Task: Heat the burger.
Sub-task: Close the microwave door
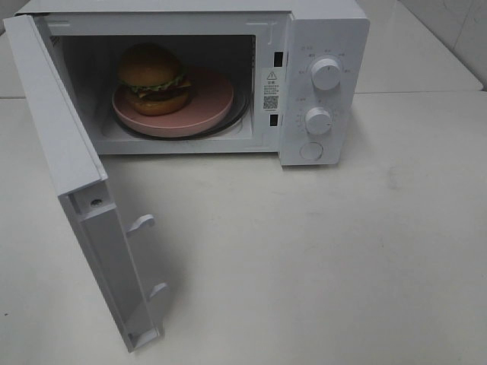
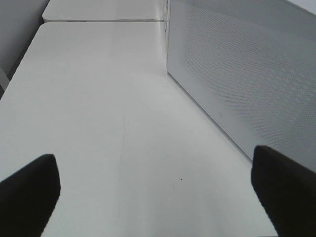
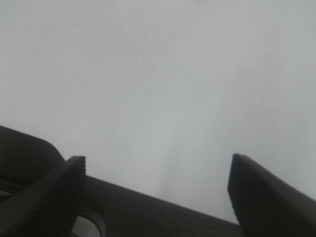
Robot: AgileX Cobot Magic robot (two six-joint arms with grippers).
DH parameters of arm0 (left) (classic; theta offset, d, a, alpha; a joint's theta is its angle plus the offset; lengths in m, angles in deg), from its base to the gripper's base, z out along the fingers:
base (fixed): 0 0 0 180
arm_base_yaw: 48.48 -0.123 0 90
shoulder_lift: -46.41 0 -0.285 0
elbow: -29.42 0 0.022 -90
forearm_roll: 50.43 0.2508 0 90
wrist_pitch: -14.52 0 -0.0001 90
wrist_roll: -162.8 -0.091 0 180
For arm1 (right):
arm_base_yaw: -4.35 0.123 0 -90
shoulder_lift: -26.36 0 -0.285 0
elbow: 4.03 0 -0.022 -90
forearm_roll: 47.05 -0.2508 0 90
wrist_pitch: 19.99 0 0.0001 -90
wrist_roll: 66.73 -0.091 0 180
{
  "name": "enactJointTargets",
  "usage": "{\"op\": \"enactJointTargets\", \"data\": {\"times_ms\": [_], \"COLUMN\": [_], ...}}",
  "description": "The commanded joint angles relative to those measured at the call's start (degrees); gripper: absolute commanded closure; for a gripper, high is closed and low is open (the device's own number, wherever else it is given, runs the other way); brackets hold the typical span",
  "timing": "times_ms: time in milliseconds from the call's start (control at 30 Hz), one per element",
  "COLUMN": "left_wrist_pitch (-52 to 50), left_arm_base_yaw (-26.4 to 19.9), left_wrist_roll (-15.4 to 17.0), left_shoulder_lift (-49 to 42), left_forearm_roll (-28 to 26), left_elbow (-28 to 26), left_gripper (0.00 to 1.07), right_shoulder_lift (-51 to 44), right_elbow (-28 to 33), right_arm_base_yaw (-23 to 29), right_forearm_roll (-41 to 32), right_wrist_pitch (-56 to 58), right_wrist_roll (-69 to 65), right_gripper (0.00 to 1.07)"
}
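The burger [image 1: 154, 79] sits on a pink plate [image 1: 205, 106] inside the white microwave [image 1: 327, 30], toward the left of the cavity. The microwave door [image 1: 68, 175] stands wide open, swung out to the front left. Neither arm shows in the exterior high view. In the left wrist view my left gripper [image 2: 155, 190] is open over bare table, with the door's perforated outer face [image 2: 247, 84] beside it. My right gripper [image 3: 157, 190] is open above plain white table, nothing between its fingers.
Two round knobs [image 1: 326, 74] and a round button [image 1: 310, 150] are on the microwave's right panel. White table [image 1: 319, 258] spreads in front and to the right. A second table surface [image 2: 103, 10] lies beyond a seam.
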Motion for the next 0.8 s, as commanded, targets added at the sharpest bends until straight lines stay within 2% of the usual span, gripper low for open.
{"op": "enactJointTargets", "data": {"times_ms": [33, 100, 167, 300, 367, 600, 800], "left_wrist_pitch": [-0.52, -0.52, -0.52, -0.52, -0.52, -0.52, -0.52], "left_arm_base_yaw": [0.34, 0.34, 0.34, 0.34, 0.34, 0.34, 0.34], "left_wrist_roll": [0.23, 0.23, 0.23, 0.23, 0.23, 0.23, 0.23], "left_shoulder_lift": [-1.43, -1.43, -1.43, -1.43, -1.43, -1.43, -1.43], "left_forearm_roll": [0.23, 0.23, 0.23, 0.23, 0.23, 0.23, 0.23], "left_elbow": [0.17, 0.17, 0.17, 0.17, 0.17, 0.17, 0.17], "left_gripper": [0.06, 0.06, 0.06, 0.06, 0.06, 0.06, 0.06], "right_shoulder_lift": [-3.32, -4.35, -8.19, -12.15, -17.70, -25.32, -31.40], "right_elbow": [0.52, 0.80, 1.66, 3.44, 4.41, 5.16, 5.16], "right_arm_base_yaw": [-3.15, -4.18, -7.56, -9.80, -12.43, -15.07, -15.07], "right_forearm_roll": [-1.60, -1.95, -2.23, -2.23, -2.81, -2.92, -2.86], "right_wrist_pitch": [1.49, 1.78, 2.35, 1.78, -1.03, -2.01, -2.01], "right_wrist_roll": [-0.63, -0.63, -0.40, -0.34, -0.34, -0.23, -0.11], "right_gripper": [0.32, 0.32, 0.32, 0.32, 0.32, 0.33, 0.33]}}
